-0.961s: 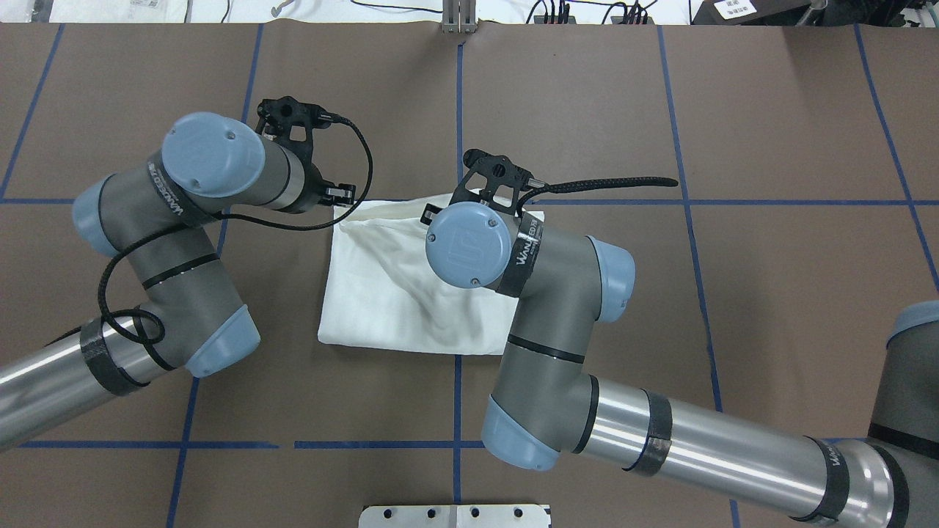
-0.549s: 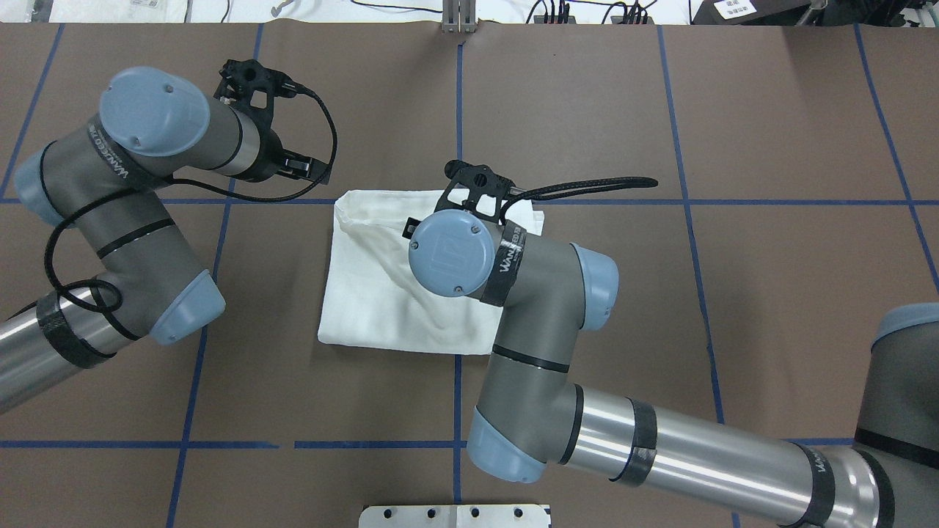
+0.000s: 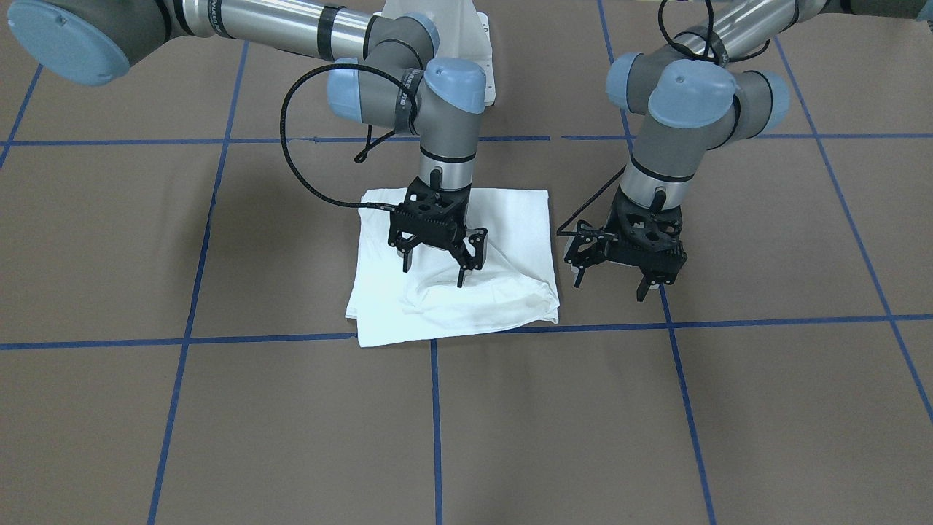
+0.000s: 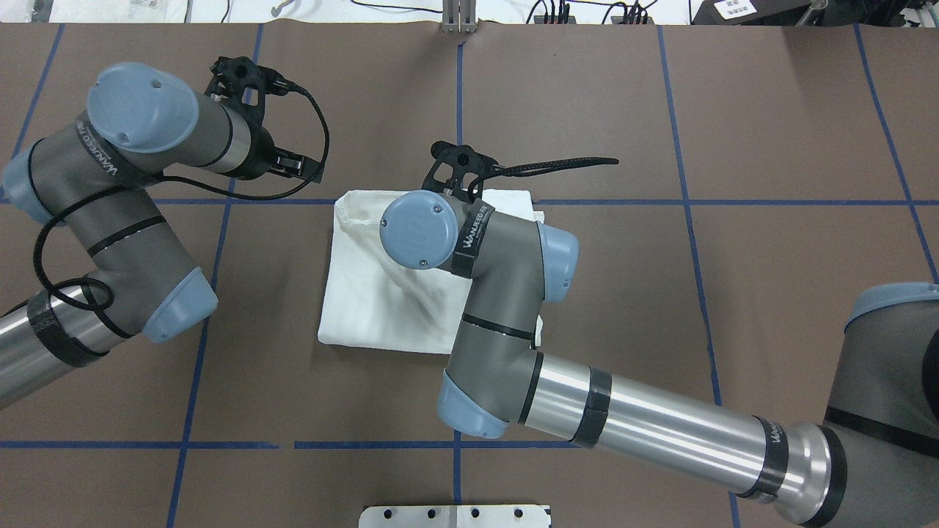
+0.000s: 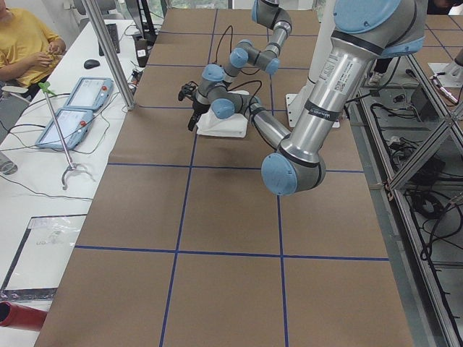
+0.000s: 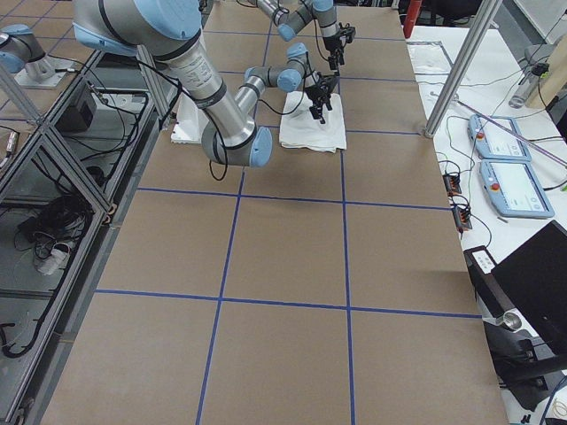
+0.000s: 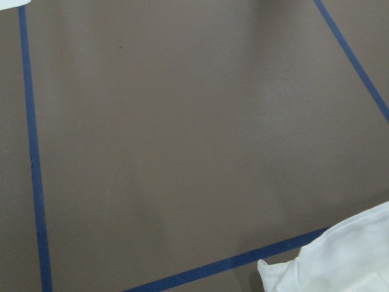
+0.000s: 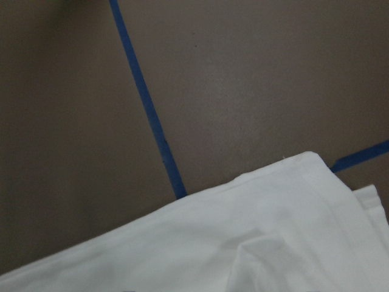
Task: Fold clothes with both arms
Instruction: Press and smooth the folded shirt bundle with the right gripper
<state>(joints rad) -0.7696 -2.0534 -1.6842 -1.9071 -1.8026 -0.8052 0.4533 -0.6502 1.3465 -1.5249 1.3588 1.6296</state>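
The white shirt (image 3: pixel 510 226) lies folded into a rough square on the brown table, with a rumpled fold along its edge nearest the front camera. It also shows in the overhead view (image 4: pixel 367 293) and in both wrist views (image 7: pixel 340 261) (image 8: pixel 243 243). My right gripper (image 3: pixel 434 274) hangs open and empty just above the shirt's middle; in the overhead view its own wrist hides it. My left gripper (image 3: pixel 609 286) is open and empty above bare table, just beside the shirt's edge, and shows in the overhead view (image 4: pixel 293 165). No printed text or collar is visible.
Blue tape lines (image 4: pixel 458 110) divide the brown table into squares. The white pedestal base (image 3: pixel 481 44) stands behind the shirt. An operator in yellow (image 5: pixel 22 43) sits at a side table with control pendants (image 5: pixel 87 94), beyond the table's far edge.
My left gripper has moved off the shirt's far corner, leftward and away from it. My right wrist has shifted left over the shirt. The shirt's far corner now lies flat.
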